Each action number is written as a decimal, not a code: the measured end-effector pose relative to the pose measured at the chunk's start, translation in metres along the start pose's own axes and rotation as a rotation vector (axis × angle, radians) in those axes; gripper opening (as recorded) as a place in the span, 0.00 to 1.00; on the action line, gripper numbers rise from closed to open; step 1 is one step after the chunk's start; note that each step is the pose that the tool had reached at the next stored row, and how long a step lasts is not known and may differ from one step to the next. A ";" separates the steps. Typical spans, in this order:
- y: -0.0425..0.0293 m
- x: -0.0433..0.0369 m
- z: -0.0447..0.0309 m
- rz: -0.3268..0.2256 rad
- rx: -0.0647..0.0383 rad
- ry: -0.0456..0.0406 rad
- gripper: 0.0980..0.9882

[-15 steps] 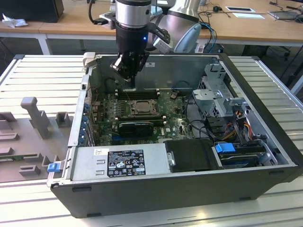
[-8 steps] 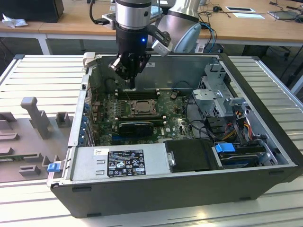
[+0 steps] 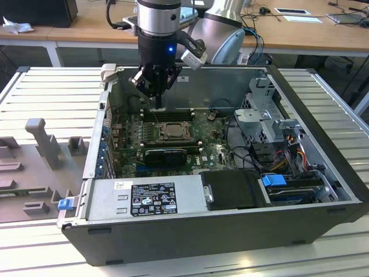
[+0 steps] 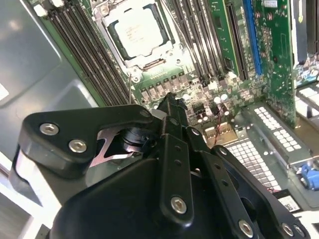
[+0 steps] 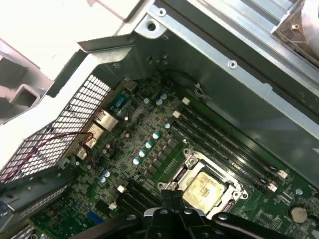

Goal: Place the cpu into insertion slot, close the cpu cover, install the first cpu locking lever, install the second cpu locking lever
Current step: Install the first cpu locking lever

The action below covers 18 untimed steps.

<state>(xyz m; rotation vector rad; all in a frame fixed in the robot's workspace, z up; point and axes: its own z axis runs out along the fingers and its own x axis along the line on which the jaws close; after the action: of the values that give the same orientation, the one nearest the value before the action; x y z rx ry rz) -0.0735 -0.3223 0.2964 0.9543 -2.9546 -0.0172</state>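
- My gripper (image 3: 157,86) hovered above the open computer case (image 3: 323,173), at 12 o'clock of the insertion slot (image 3: 168,131); its jaws were shut, and I saw nothing held.
- The cpu (image 4: 135,33) sat in the slot under the cpu cover (image 5: 192,163).
- I judged the cover thin, stiff, springy; best pushed at its free edge.

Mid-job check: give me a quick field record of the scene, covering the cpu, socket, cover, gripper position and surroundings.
cpu: silvery chip seated in the insertion slot, seen in both wrist views
cpu cover: silvery frame lying flat around the chip
locking levers: state cannot be told
gripper: above the board, beside the memory slots, apart from the socket; holds nothing visible
jaws: shut
surroundings: open computer case lying on a slatted table; black memory slots next to the socket
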 end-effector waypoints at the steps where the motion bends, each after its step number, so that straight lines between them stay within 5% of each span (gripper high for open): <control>1: 0.0000 0.0000 0.0000 0.014 0.000 -0.0003 0.01; 18: 0.0000 0.0000 0.0000 0.130 -0.004 -0.0028 0.01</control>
<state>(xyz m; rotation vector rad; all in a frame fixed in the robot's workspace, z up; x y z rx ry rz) -0.0735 -0.3223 0.2964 0.7600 -3.0113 -0.0209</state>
